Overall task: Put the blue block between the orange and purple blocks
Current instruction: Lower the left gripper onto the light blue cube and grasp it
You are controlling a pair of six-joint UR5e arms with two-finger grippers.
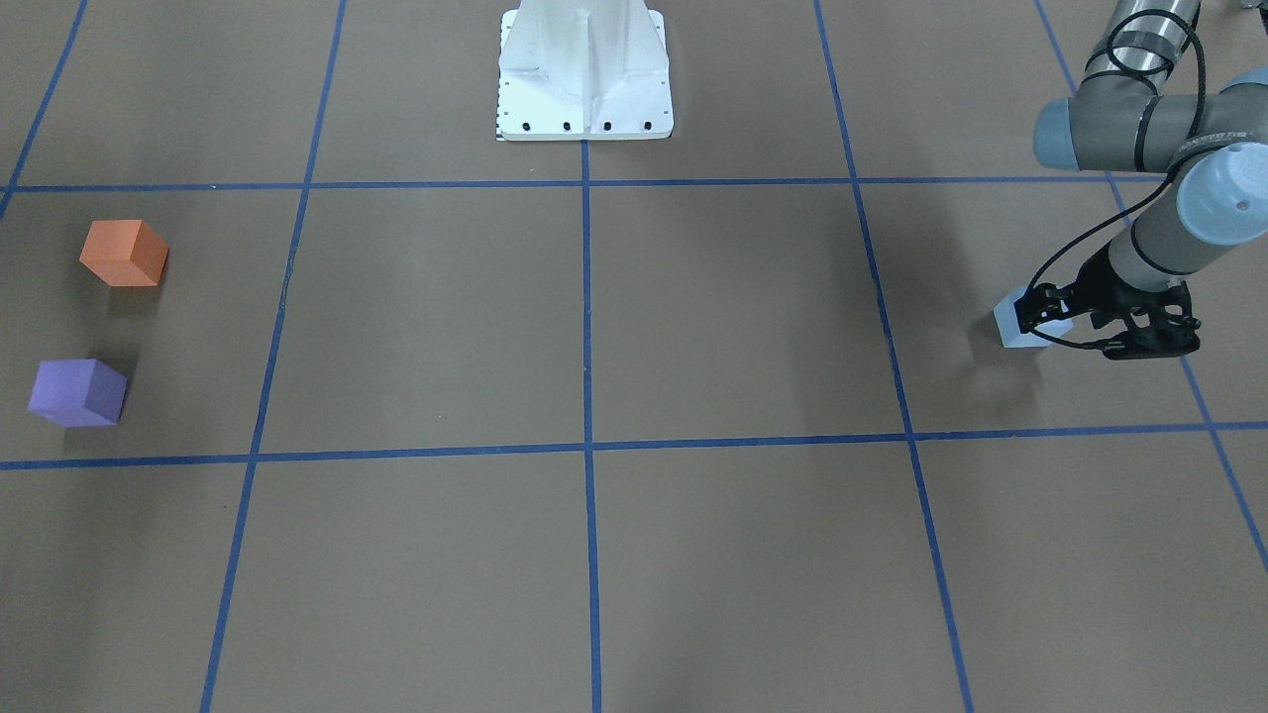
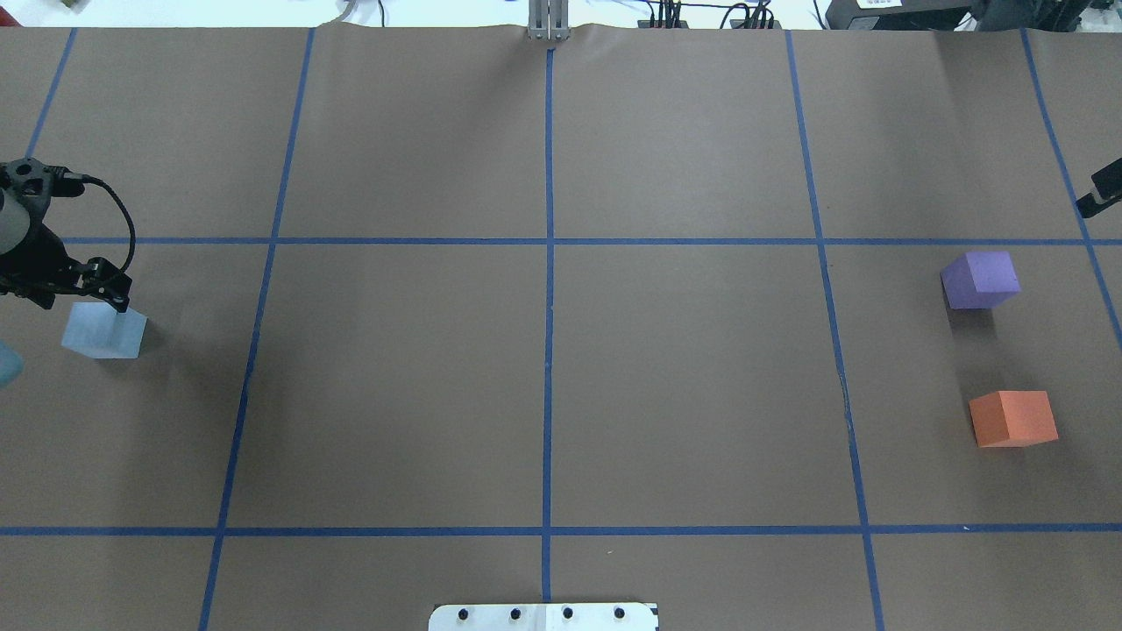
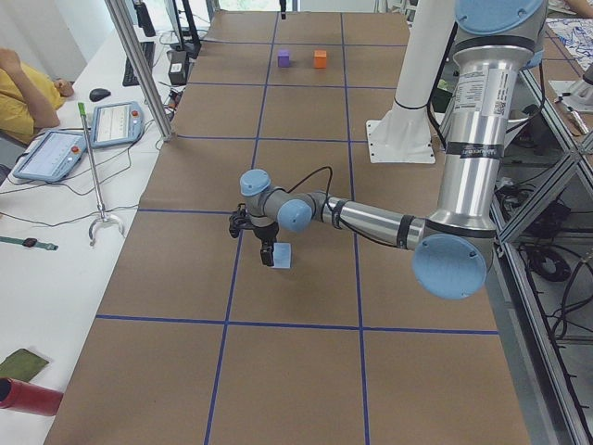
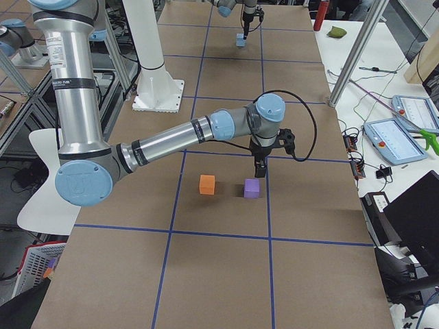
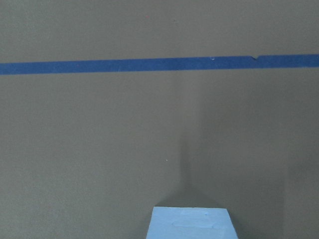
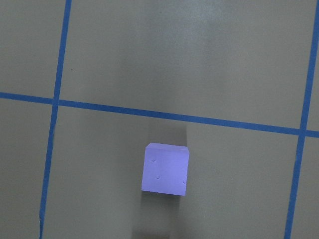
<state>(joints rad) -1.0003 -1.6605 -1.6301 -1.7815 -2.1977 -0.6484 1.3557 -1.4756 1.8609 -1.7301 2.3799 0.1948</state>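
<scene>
Jaws of left gripper (image 1: 1036, 315) at blue block (image 1: 1010, 325), pinching or spread unclear; right gripper (image 4: 258, 168) likewise, by purple block (image 4: 252, 188) beside orange block (image 4: 207, 184). Risks on long carry: slip from shallow hold, clash with right gripper.

Brown paper (image 3: 306, 371) covers the table, and blue tape lines (image 3: 227, 324) cut it into squares. On the white side bench, a person in yellow (image 3: 23, 93) sits by two tablets (image 3: 48, 155). There's a mouse (image 3: 100, 94) further back and a green-handled grabber stick (image 3: 95, 176) lying beside a slanted metal post (image 3: 139, 69). At the near corner, a red cylinder (image 3: 23, 395) lies next to a green cloth (image 3: 23, 363).
</scene>
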